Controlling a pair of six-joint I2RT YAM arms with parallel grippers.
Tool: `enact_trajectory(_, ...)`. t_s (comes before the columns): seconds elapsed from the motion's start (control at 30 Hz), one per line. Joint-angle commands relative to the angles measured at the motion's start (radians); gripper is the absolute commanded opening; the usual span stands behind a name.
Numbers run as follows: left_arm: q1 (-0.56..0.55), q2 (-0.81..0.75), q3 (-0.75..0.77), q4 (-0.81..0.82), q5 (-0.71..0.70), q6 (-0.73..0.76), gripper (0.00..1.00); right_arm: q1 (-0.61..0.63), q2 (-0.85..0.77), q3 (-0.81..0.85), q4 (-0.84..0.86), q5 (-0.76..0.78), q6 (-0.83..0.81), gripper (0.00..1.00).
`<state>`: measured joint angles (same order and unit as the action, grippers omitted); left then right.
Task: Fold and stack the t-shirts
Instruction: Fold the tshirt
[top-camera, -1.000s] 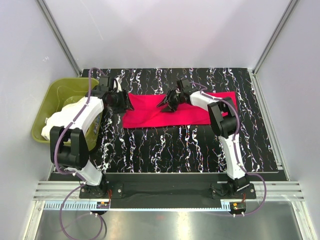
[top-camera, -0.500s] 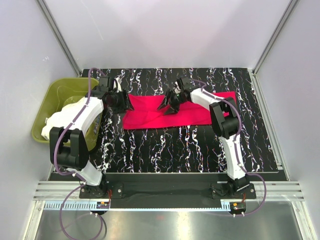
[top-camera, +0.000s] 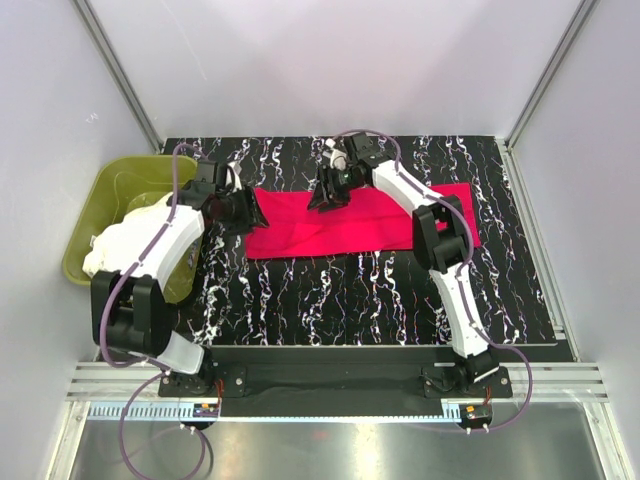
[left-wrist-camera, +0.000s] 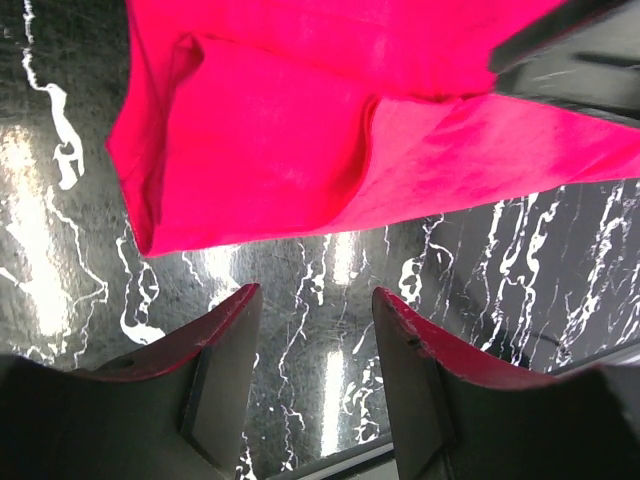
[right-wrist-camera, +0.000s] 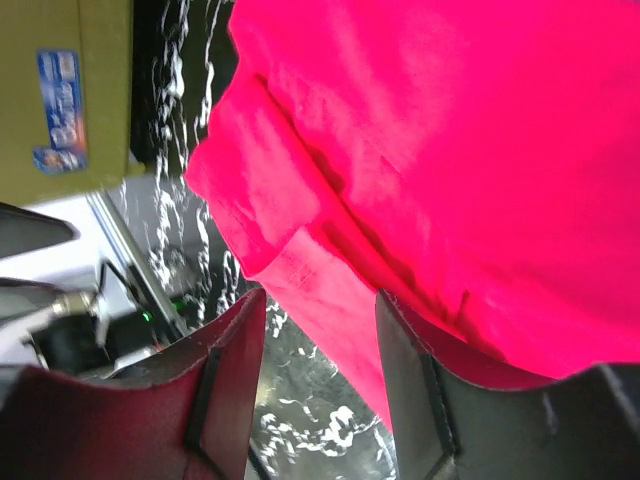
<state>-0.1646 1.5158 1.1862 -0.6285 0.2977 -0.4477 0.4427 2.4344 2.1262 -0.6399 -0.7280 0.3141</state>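
My left jaws stand open with nothing between them, hovering just off the left end of the red shirt, and bare counter shows in the gap. My right jaws are open and empty too, poised above the shirt's far edge, left of its middle, where the cloth lies doubled. The shirt stretches as a long band across the far half of the counter. A green tub sits beside the counter's left edge.
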Motion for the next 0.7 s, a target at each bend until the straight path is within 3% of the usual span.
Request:
enact_trajectory(0.0, -0.001, -0.104, -0.017, 0.009, -0.019, -0.023, 0.53, 0.034, 0.052, 0.081, -0.060, -0.093, -0.136, 0.55)
enact_trajectory(0.23, -0.001, -0.227, -0.099, -0.033, -0.020, -0.039, 0.53, 0.082, 0.123, 0.161, -0.026, -0.186, -0.167, 0.59)
enact_trajectory(0.5, -0.001, -0.301, -0.143, -0.065, -0.038, -0.031, 0.53, 0.116, 0.169, 0.222, -0.087, -0.088, -0.239, 0.57)
enact_trajectory(0.67, -0.001, -0.327, -0.175, -0.059, -0.040, -0.034, 0.53, 0.116, 0.153, 0.227, -0.129, 0.048, -0.296, 0.57)
